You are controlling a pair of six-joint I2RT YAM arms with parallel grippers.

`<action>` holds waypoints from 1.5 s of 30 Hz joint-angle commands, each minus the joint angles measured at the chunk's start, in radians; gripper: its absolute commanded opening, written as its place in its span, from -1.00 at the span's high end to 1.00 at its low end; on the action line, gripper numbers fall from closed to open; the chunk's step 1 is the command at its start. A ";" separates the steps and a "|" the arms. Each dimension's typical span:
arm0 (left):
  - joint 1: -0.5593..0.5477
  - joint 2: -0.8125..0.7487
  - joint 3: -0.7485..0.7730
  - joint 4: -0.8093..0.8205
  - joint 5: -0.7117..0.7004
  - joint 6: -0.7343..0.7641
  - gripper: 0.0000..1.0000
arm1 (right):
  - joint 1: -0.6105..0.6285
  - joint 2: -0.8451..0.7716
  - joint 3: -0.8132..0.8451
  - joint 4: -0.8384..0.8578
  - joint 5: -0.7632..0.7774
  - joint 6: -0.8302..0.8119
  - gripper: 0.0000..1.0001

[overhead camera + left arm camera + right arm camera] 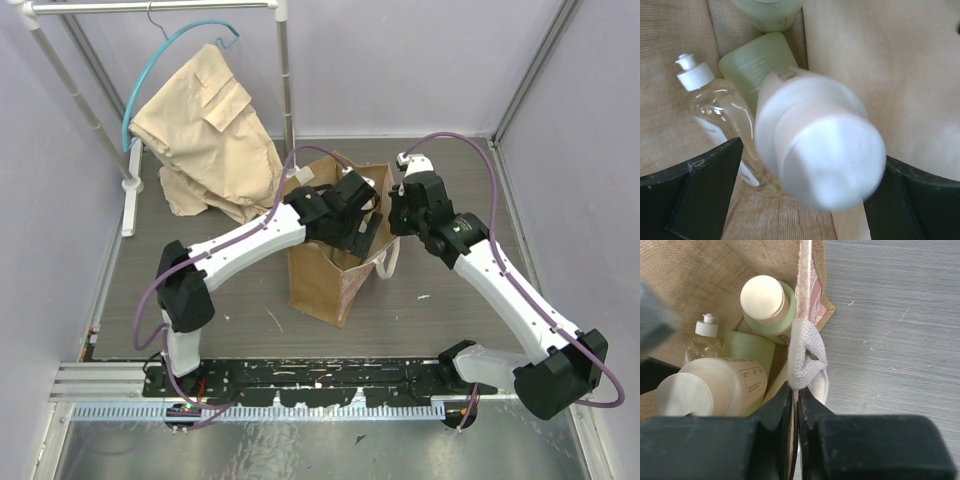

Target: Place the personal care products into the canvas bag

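Left gripper gaped around the cream plastic bottle inside the tan canvas bag, right gripper pinching its rim next to the whitish strap; withdrawal looked next.

The tan-brown coarse-weave canvas bag has a whitish woven strap handle and a pinkish print on one side. Inside lie a cream plastic bottle with dark label lettering, a clear, faintly amber bottle with white cap, a pale green cylinder bottle and a rounder green bottle with cream top. The streaked counter is grey.
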 commanded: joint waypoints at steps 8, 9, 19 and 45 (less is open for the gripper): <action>0.000 -0.428 -0.122 0.091 -0.134 -0.002 -0.96 | -0.004 0.002 0.116 0.017 -0.024 -0.030 0.04; 0.001 -0.463 -0.144 0.100 -0.161 -0.004 -0.96 | -0.004 0.001 0.117 0.017 -0.023 -0.032 -0.17; 0.003 -0.784 -0.406 0.040 -0.426 -0.052 -0.96 | -0.004 -0.032 0.172 -0.042 0.069 -0.075 -0.86; 0.003 -0.830 -0.481 -0.210 -0.615 -0.266 -0.96 | -0.004 -0.118 0.159 -0.114 0.284 -0.106 -1.00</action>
